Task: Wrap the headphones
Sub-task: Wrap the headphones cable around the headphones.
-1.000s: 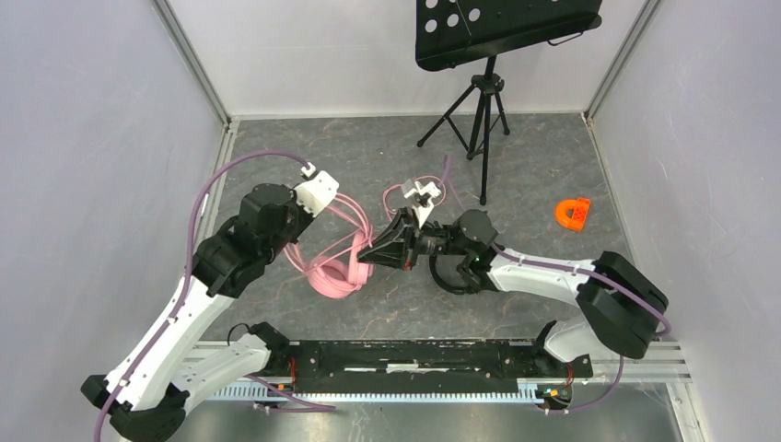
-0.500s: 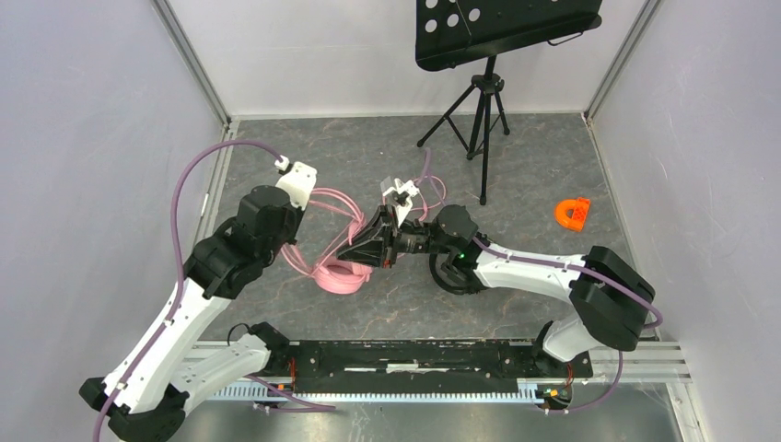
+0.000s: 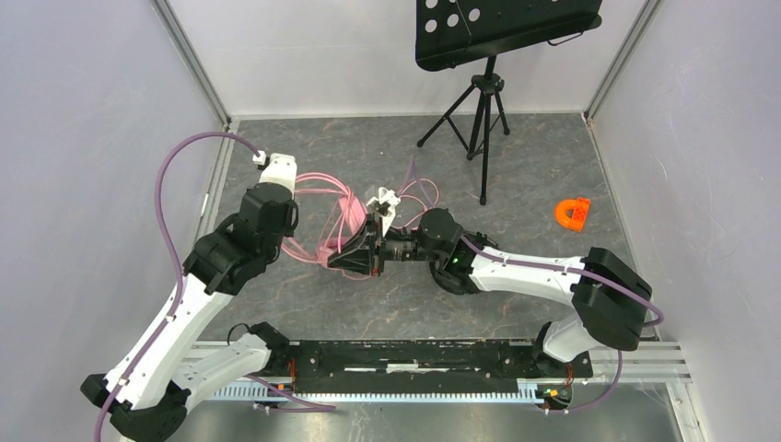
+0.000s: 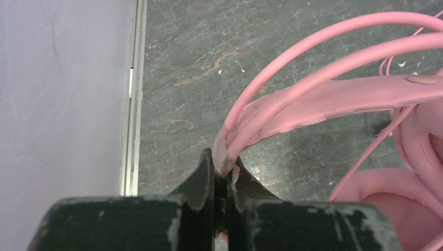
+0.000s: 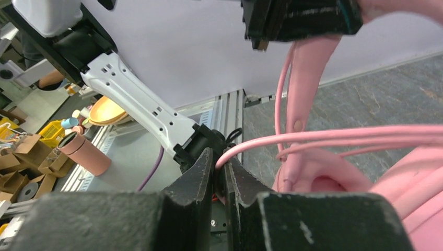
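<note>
Pinching the pink headphones (image 4: 339, 99) near the wall edge (image 4: 131, 104), left hand (image 4: 224, 170) faces right hand (image 5: 219, 162) pinching pink cable (image 5: 313, 137).

Walls: plain white panels (image 3: 92, 138) at left, back and right, joined by slanting aluminium posts (image 3: 191, 63).
Floor: dark grey marbled slab (image 3: 534, 157), matte.
Furniture: black music stand (image 3: 485, 101) on a tripod, top centre; its perforated desk (image 3: 507, 28) is cut off by the top edge.
Near edge: aluminium rail (image 3: 658, 361), bottom.
Light: even, with soft shadows.
</note>
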